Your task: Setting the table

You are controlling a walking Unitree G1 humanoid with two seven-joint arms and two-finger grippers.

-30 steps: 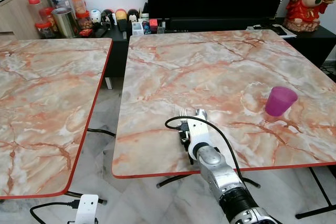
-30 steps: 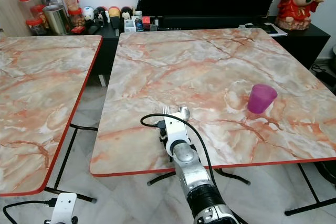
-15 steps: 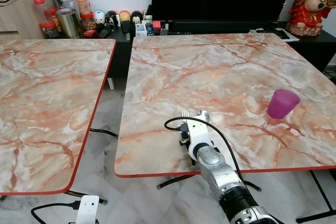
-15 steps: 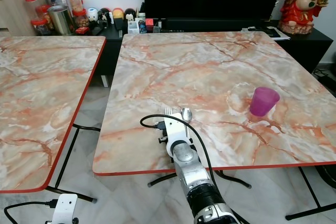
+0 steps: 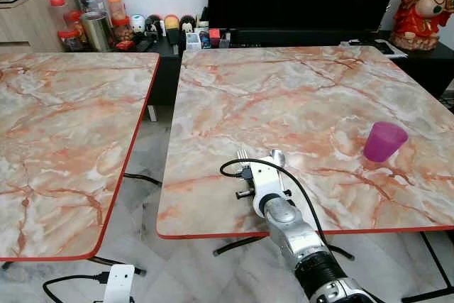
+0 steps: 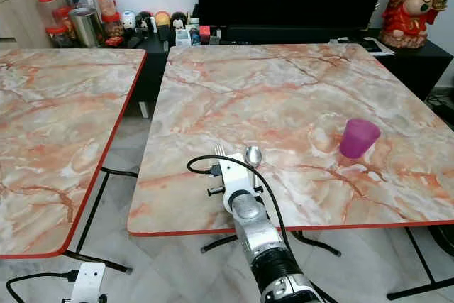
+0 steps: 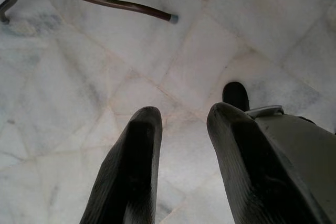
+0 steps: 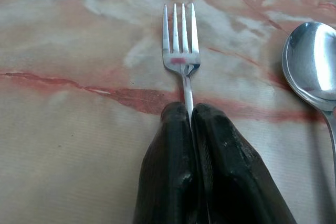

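In the eye views, the right gripper (image 5: 250, 164) is seen low over the near edge of the table (image 5: 298, 97), with a fork (image 5: 242, 154) and spoon (image 5: 277, 155) just beyond it and a cup (image 5: 383, 141) well apart to the right of the fork. In the right wrist view, the fingers (image 8: 173, 166) are pressed together on the fork (image 8: 180, 51) handle; the spoon (image 8: 310, 61) lies beside the fork. In the left wrist view, the left gripper (image 7: 181, 129) is parted, empty, above the floor (image 7: 105, 61).

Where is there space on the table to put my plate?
Lots of bare marble table runs from the fork and spoon to the far edge, left of the purple cup. The busy spot is the near edge, where the right gripper pinches the fork.
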